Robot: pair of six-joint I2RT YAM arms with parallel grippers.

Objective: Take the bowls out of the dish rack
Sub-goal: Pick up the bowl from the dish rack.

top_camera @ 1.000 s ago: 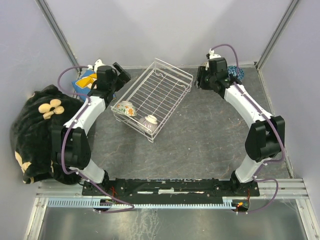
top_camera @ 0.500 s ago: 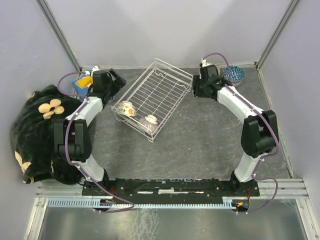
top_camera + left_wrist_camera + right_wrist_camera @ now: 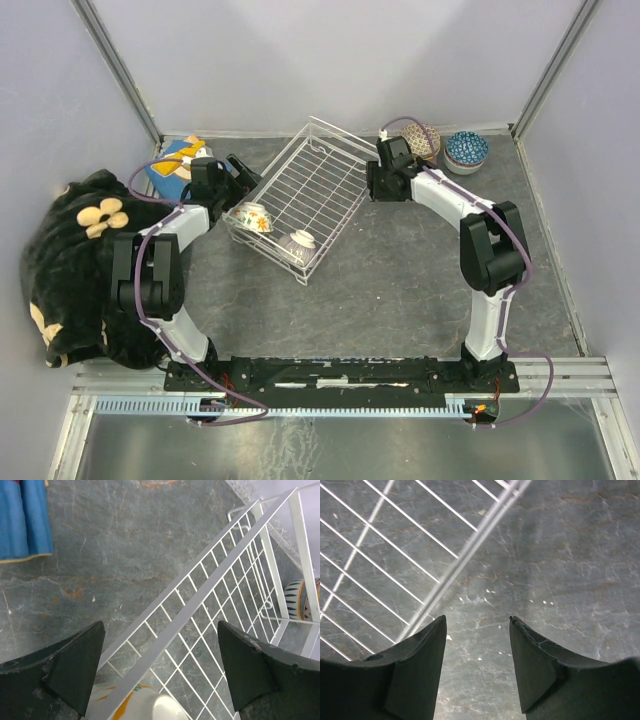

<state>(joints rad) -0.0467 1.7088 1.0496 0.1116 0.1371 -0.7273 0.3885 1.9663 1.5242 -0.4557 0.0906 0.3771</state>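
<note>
Inspection of dish rack (image 3: 320, 175) and contents. Found in the middle of the table (image 3: 400, 280), set askew: long axis from far right to near left, near-left end closest to the left arm. Two bowls inside, both at that near-left end: floral bowl (image 3: 251, 216) against the left wall, striped bowl (image 3: 301, 241) by the near corner. Both apparently tipped off level; exact lean not determinable. Round, so no long axis of their own, only mouth direction to reckon with. Two further bowls already out, on the table at far right: blue dotted bowl (image 3: 467, 149) and, partly hidden behind the right arm, patterned bowl (image 3: 430, 140).

Left gripper (image 3: 161, 630): fingers spread wide, hovering over the rack's left rim, floral bowl just below in the wrist view, nothing held. Right gripper (image 3: 477, 620): fingers partly apart, empty, over bare table just outside the rack's far-right side.

Handling, as a judgement: glazed ceramic — rigid, light enough for one gripper, slick, liable to chip if knocked on wire or dropped. Best taken at the rim, one finger inside and one outside, clear of the wire. Some risk of snagging the rack wall on lifting.

Also present at left: black flowered cloth (image 3: 80, 250) and blue-and-yellow item (image 3: 170, 165).
</note>
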